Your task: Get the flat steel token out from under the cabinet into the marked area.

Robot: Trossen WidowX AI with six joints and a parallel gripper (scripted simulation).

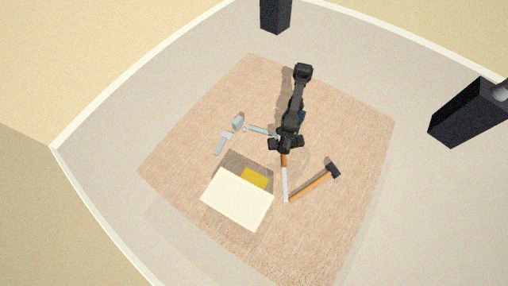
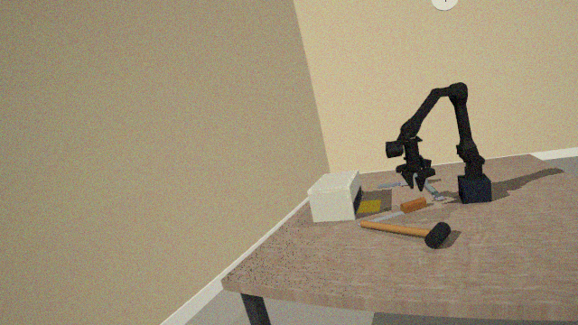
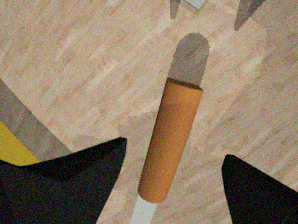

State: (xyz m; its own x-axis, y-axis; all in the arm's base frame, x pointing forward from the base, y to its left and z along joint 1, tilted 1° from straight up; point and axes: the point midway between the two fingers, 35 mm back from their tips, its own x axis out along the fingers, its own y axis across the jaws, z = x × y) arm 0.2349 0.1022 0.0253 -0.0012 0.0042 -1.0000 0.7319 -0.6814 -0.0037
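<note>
The white cabinet (image 1: 238, 199) (image 2: 331, 199) stands with a yellow marked area (image 1: 255, 178) (image 2: 370, 207) (image 3: 11, 146) on the table before its open dark side. The steel token is not visible in any view. A tool with an orange handle (image 1: 283, 160) (image 2: 413, 205) (image 3: 171, 140) and a flat pale blade (image 1: 285, 184) (image 2: 388, 217) lies on the table beside the cabinet. My gripper (image 2: 416, 189) (image 3: 176, 153) is open and empty, above the handle. In the wrist view the handle shows between the fingertips, which do not touch it.
A mallet (image 1: 311, 186) (image 2: 397, 227) with a black head lies beside the blade, its handle end close to the blade tip. A grey T-shaped tool (image 1: 221, 144) (image 2: 389, 185), a grey block (image 1: 237, 122) and a grey bar (image 1: 259, 129) lie on the cabinet's open side, farther out.
</note>
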